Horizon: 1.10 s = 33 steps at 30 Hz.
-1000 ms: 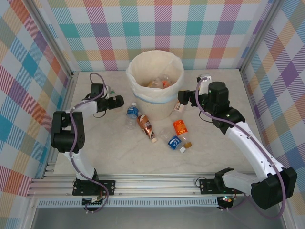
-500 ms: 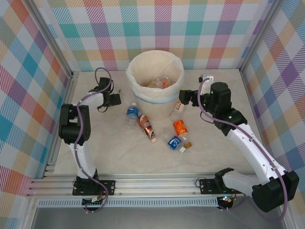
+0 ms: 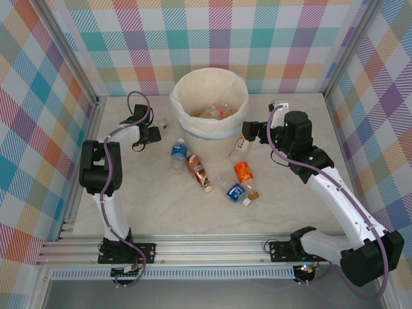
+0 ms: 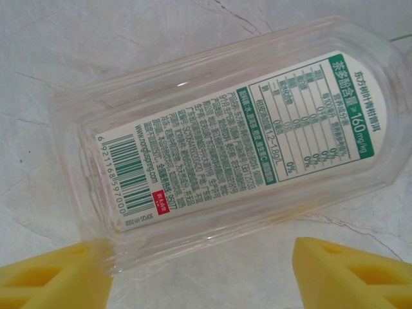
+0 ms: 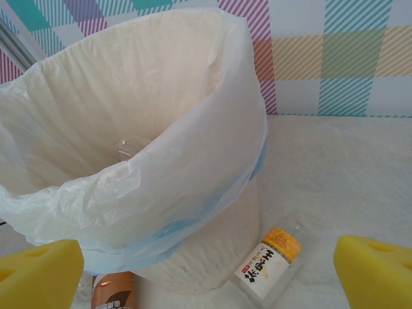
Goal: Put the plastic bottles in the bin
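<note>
Moved: over the last second the left arm's elbow has swung inward and the left gripper (image 3: 153,134) has turned slightly; the right arm has hardly shifted.
Left gripper: open, with its yellow foam fingers (image 4: 58,273) spread wide, low over the table (image 3: 154,199) to the left of the bin (image 3: 177,103).
Clear bottle (image 4: 225,135): lies on its side, slanted, just ahead of the left fingers. It is see-through, with a white label carrying green print and a barcode. One end sits right at one finger; I cannot tell if they touch.
Right gripper (image 3: 248,133): open, its yellow pads (image 5: 376,273) far apart, facing the bin's right side.
Bin: cream bucket lined with a white bag (image 5: 193,129) with a pale blue edge; a few bottles lie inside.
Orange-labelled bottle (image 5: 271,261): lies at the bin's foot, ahead of the right gripper.
Other bottles (image 3: 197,170): blue, brown and orange labels, scattered on the table in front of the bin.
</note>
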Tool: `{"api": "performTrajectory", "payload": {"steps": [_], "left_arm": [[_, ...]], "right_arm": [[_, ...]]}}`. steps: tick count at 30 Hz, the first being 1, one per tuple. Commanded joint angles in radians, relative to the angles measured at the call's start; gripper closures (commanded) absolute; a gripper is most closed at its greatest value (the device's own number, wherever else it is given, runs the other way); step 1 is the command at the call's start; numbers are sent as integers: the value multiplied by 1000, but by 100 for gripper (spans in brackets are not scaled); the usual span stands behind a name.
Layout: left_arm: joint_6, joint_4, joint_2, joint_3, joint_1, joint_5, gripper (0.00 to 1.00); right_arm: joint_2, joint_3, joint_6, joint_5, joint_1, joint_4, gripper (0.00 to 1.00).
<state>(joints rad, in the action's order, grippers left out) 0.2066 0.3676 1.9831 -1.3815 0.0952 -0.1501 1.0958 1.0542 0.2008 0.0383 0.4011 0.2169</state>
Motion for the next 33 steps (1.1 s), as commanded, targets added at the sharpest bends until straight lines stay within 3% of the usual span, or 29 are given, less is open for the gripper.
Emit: {"api": "performTrajectory", "payload": {"steps": [1,4,9,17,22,26,30,33], "left_arm": [[-37,27,-49,-4,-7,11,14],[-99,32,-105,5,-25,45,0],[-184,51,-124,-52,-102,151,0],[-290,268,164,-440,-132,360,0],[-331,363,265,-587,-130,447,0],[-357,400,271,-573,-129,453,0],[-390,329,189,-420,-123,505,0],[-421,253,138,-321,-99,379,0]], "right_arm": [[-12,-11,-9,11,7,5,0],[-14,-8,-13,15,7,10,0],[-12,-4,-24,28,6,13,0],[3,18,0,15,7,13,0],[-6,25,3,28,6,21,0],[-9,23,2,32,7,23,0],[3,26,5,28,6,18,0],[18,33,10,16,7,15,0]]}}
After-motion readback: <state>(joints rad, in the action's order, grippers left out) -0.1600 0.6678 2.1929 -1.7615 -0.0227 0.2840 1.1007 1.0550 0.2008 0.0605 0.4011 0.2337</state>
